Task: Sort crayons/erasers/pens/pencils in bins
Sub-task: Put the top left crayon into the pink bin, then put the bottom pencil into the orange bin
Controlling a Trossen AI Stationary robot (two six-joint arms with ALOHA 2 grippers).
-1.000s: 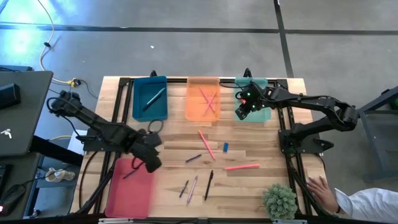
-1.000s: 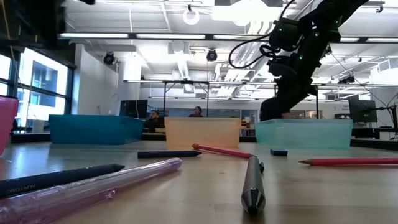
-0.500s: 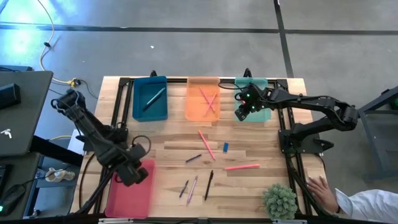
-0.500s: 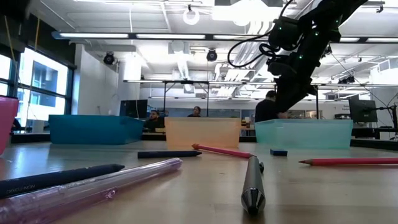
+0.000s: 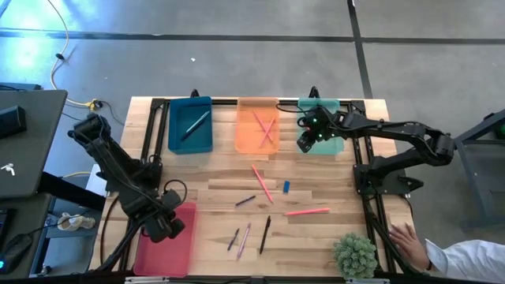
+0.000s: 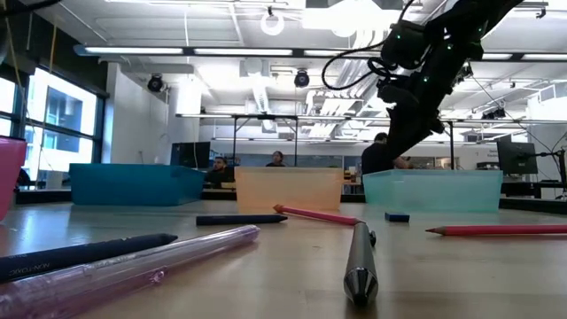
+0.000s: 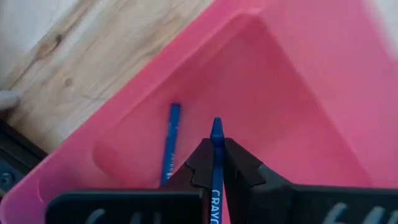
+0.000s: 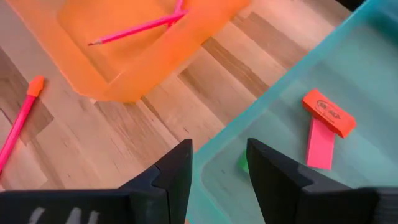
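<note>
My left gripper [image 5: 162,225] hangs over the pink-red bin [image 5: 175,251] at the table's near left, shut on a blue crayon [image 7: 216,134]. A second blue crayon [image 7: 171,142] lies flat on that bin's floor. My right gripper [image 8: 219,168] stands open above the near left corner of the mint-green bin [image 5: 333,110], nothing between its fingers. In that bin lie an orange-red eraser [image 8: 329,112], a pink eraser [image 8: 321,151] and a green one [image 8: 242,163]. The teal bin [image 5: 190,125] holds a pen, the orange bin [image 5: 258,125] pink pencils. My left gripper pinches the blue crayon between its two fingers, on the shaft just behind the pointed tip [image 7: 216,157]. The fingers come from above, pointing down, and lie along the crayon. The crayon stands upright, its tip [image 7: 216,124] poking out past the fingertips toward the bin's floor.
Loose on the table's middle: a pink pencil [image 5: 262,183], a blue eraser [image 5: 286,187], a dark pen [image 5: 245,201], a red pencil [image 5: 307,211], a black pen [image 5: 265,234], a pink pen [image 5: 244,241], a dark crayon [image 5: 233,239]. A small plant [image 5: 354,254] and a person's hand [image 5: 406,237] are near right.
My left gripper has carried the blue crayon toward the table's near left corner and sunk over the pink-red bin, rolling about its own axis as it went. It has stayed shut on the crayon.
</note>
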